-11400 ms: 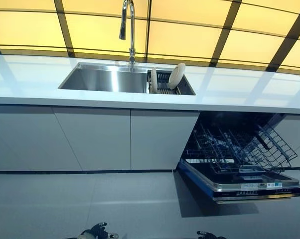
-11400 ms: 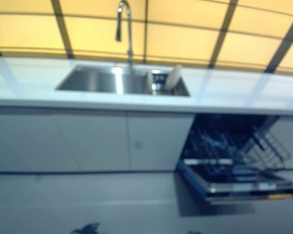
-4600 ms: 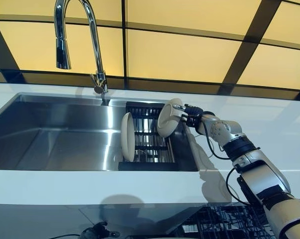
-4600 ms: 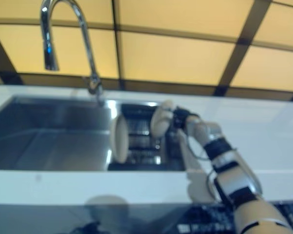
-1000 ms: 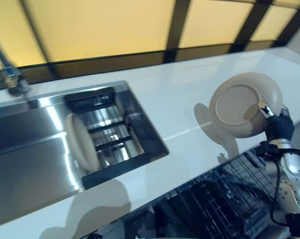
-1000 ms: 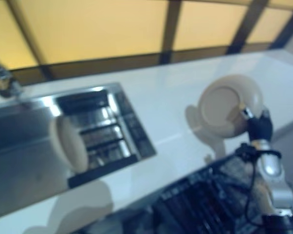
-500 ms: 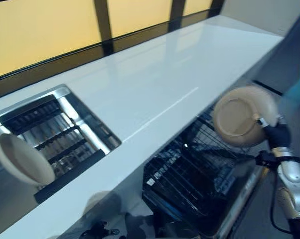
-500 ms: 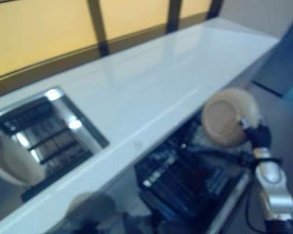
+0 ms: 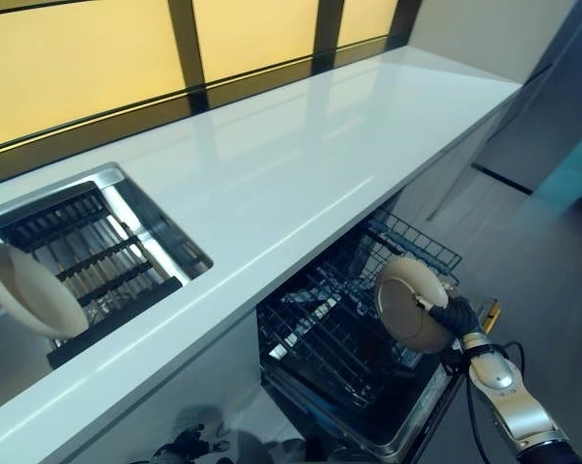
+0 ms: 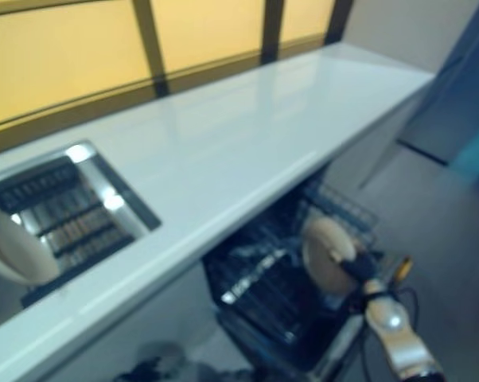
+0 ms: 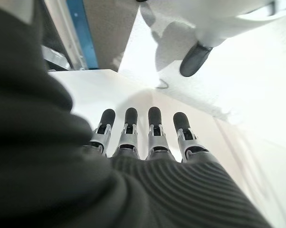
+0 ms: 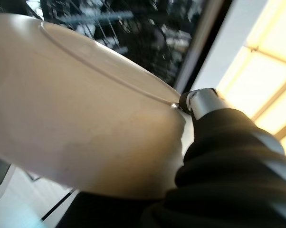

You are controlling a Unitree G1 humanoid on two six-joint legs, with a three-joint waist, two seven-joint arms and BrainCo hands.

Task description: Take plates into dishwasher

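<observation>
White counter (image 9: 301,174) above open dishwasher rack (image 9: 349,329); right robot hand (image 9: 452,316) grips plate (image 9: 407,302); second plate (image 9: 30,288) in sink rack (image 9: 88,253).

text: none legible | labels: none legible | numbers: none | signs: none | all views checked, nothing readable

White counter (image 9: 301,155) w/ inset sink (image 9: 146,227), rack (image 9: 78,261) holding plate (image 9: 30,290).

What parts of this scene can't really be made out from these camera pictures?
- Right hand: its fingers are hidden behind the held plate in the right wrist view.
- Second plate: cut off by the left eye view's edge.
- Dishwasher rack: its slots blur in the right eye view.
</observation>
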